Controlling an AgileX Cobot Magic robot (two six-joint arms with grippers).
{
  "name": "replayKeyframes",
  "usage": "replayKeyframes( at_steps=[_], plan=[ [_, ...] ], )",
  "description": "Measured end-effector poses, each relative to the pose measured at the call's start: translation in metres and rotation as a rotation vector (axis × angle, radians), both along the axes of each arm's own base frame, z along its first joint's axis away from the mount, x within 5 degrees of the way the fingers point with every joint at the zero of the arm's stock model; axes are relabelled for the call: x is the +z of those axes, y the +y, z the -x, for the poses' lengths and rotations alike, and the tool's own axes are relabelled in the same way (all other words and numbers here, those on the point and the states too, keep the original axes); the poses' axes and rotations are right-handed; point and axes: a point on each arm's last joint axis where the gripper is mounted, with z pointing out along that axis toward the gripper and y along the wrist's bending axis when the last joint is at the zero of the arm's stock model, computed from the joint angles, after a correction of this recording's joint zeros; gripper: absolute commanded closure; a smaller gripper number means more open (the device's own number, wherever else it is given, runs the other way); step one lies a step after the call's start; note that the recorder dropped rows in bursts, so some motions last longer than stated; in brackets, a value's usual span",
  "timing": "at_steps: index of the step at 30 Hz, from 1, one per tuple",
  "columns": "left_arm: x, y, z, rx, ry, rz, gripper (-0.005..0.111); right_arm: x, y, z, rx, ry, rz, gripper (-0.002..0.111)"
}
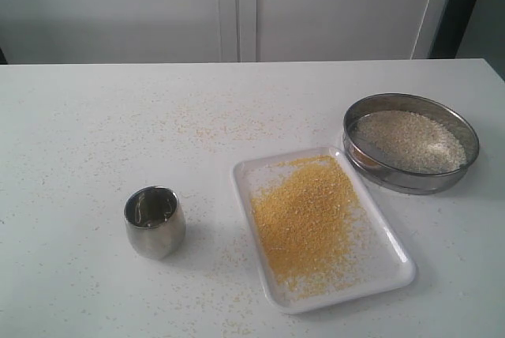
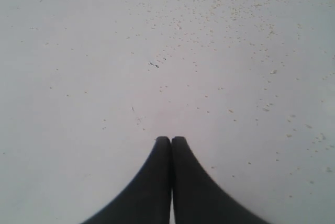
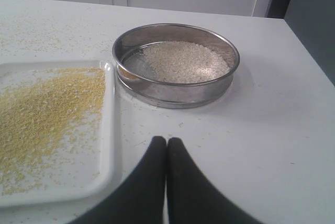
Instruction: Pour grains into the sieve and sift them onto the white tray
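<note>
Two lots, sorted: pale grains [image 1: 410,140] in the sieve [image 1: 410,184], yellow meal [image 1: 304,219] on the white tray [image 1: 383,255].
Your left gripper [image 2: 171,139] and right gripper [image 3: 167,140] are both pinched closed on nothing. The sieve rests far right on the surface [image 1: 79,140], just beside the tray's far corner. Stiff, smooth steel, probably light: take it by the round rim and keep it level, or the loose grains will slide.
</note>
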Motion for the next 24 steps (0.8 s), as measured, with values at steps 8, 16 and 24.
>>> replayKeyframes(
  at_steps=[8, 16, 24],
  plan=[
    [0.0, 0.0, 0.0, 0.0, 0.0, 0.0, 0.107, 0.0, 0.0, 0.0, 0.0, 0.0, 0.0, 0.108],
    [0.0, 0.0, 0.0, 0.0, 0.0, 0.0, 0.107, 0.0, 0.0, 0.0, -0.006, 0.002, -0.021, 0.108],
    [0.0, 0.0, 0.0, 0.0, 0.0, 0.0, 0.107, 0.0, 0.0, 0.0, -0.007, 0.002, -0.026, 0.108]
  ],
)
